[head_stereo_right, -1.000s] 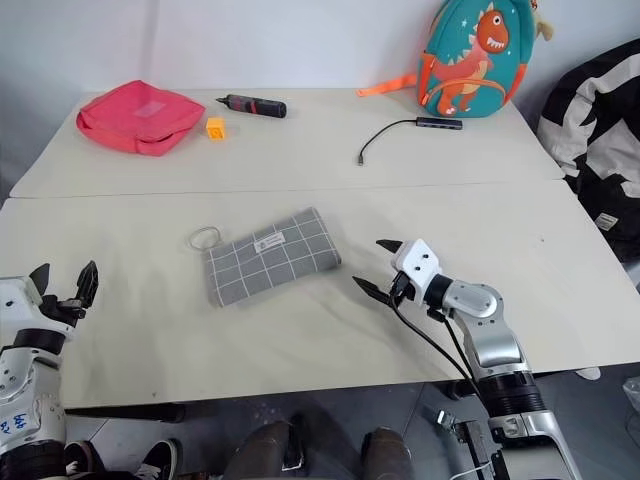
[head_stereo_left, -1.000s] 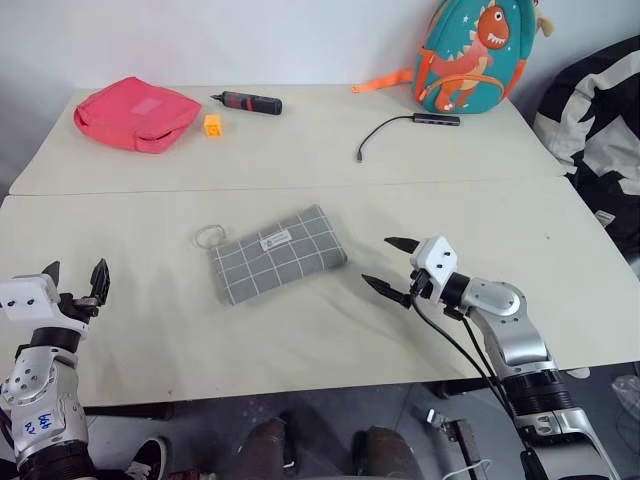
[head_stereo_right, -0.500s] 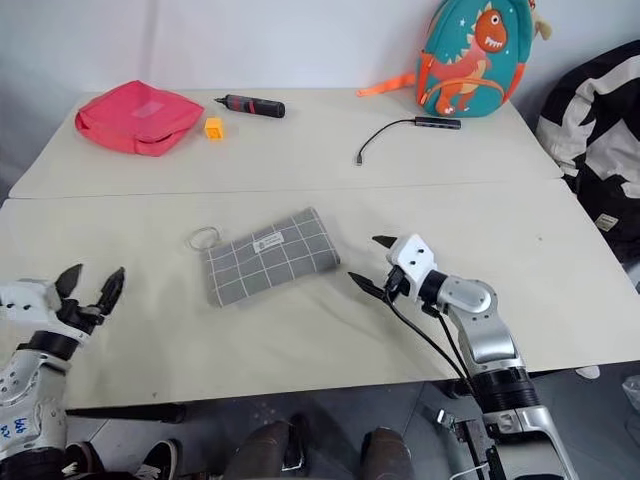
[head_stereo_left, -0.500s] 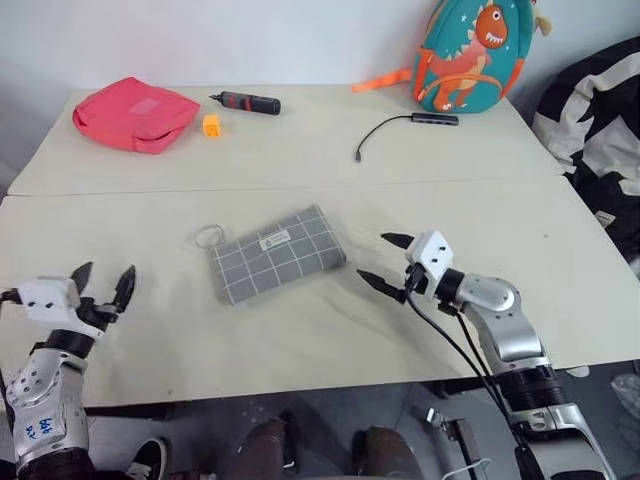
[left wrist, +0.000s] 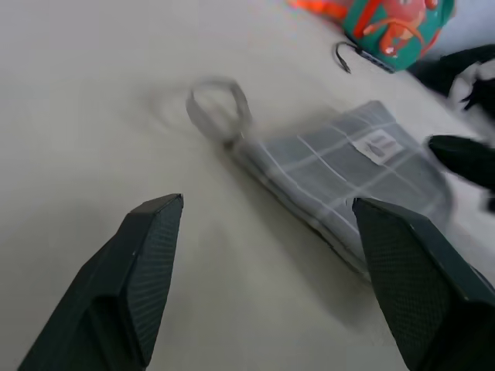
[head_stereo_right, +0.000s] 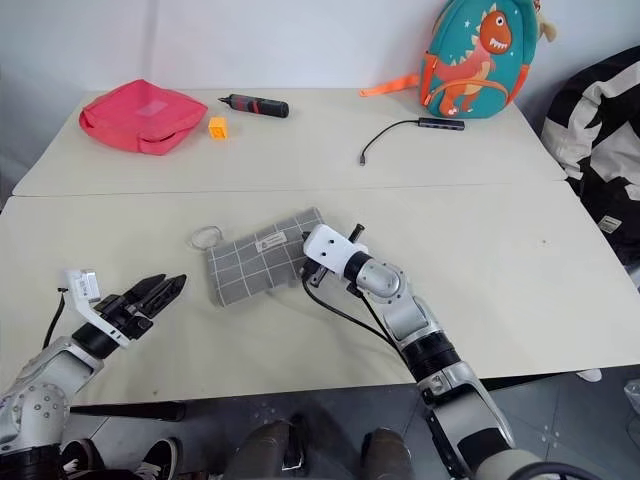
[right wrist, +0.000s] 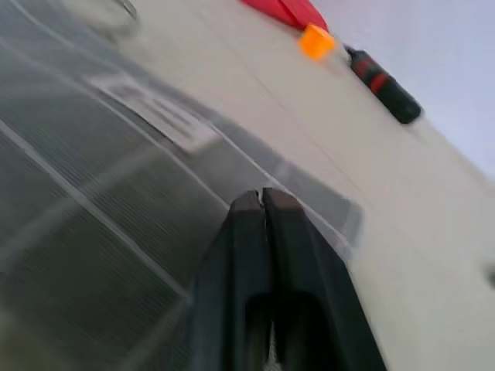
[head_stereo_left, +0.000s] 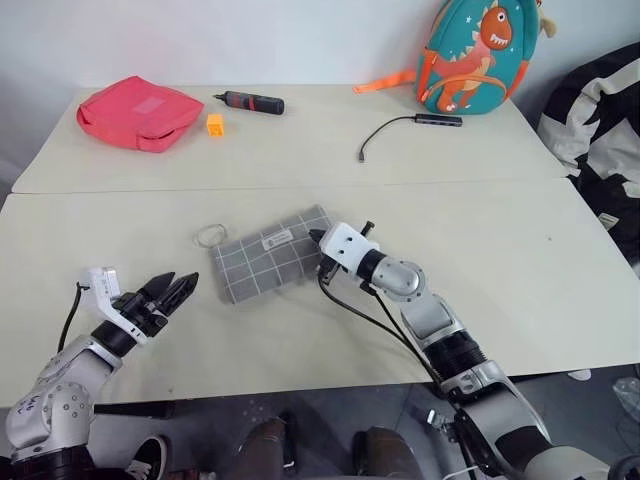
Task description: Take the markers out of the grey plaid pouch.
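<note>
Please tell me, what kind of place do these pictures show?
Probably an indoor room set up for practice, perhaps a classroom or lab: two pale tables pushed together against a plain wall, with a child's dinosaur backpack, a grey plaid pouch and a pink-red pouch.

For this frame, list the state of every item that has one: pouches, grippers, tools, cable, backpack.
grey plaid pouch: closed, flat on the table, no markers showing
right gripper: shut, fingertips at the pouch's right end
left gripper: open, short of the pouch
pink-red pouch: closed
screwdriver: lying flat
cable: loose, unplugged
backpack: upright against the wall
</note>
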Robot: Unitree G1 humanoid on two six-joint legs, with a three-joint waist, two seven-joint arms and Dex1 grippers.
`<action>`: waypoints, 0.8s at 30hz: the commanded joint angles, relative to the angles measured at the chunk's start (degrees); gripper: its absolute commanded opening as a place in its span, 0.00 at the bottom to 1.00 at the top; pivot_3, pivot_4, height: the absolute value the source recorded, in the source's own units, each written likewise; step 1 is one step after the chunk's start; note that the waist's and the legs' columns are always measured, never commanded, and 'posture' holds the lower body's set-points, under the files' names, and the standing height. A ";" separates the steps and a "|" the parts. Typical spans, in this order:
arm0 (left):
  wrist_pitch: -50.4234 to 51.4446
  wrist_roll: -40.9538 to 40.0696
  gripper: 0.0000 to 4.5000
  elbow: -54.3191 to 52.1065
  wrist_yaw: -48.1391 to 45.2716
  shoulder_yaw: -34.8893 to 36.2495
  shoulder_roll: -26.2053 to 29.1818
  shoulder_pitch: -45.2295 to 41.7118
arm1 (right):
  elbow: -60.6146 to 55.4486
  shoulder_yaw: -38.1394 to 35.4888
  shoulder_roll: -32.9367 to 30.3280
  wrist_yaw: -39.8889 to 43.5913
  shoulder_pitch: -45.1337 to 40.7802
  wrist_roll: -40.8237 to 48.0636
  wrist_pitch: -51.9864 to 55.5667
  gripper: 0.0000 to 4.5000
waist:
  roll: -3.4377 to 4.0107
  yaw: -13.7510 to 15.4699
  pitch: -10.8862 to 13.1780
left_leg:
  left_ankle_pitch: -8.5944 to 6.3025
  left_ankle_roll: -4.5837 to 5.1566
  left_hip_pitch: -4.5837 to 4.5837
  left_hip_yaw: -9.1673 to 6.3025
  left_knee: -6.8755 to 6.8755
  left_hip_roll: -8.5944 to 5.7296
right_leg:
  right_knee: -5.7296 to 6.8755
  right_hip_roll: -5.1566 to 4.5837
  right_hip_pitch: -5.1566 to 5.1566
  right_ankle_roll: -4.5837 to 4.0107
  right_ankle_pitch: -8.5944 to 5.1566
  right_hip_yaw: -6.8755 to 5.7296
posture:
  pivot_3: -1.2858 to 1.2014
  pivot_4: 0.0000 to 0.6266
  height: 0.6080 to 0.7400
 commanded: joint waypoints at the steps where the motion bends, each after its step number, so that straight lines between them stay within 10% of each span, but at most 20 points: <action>1: 9.80 -7.02 0.83 0.15 2.19 2.39 1.56 -1.02 | 1.21 0.97 -2.36 -0.72 -0.76 -3.07 -3.20 0.00 | 0.00 -0.02 0.00 | 0.01 -0.02 0.00 0.00 0.00 0.02 | 0.00 0.12 0.01 0.00 0.00 0.22 | 0.52 0.24 1.00; 24: 35.21 -20.39 0.83 15.18 19.11 3.38 -6.24 -19.28 | -1.78 0.78 -2.70 1.67 1.39 -2.88 -3.66 0.00 | 0.00 0.15 0.00 | 0.09 -0.19 0.08 -0.11 0.00 0.08 | 0.00 0.26 0.12 -0.11 -0.07 0.81 | 0.52 0.24 1.00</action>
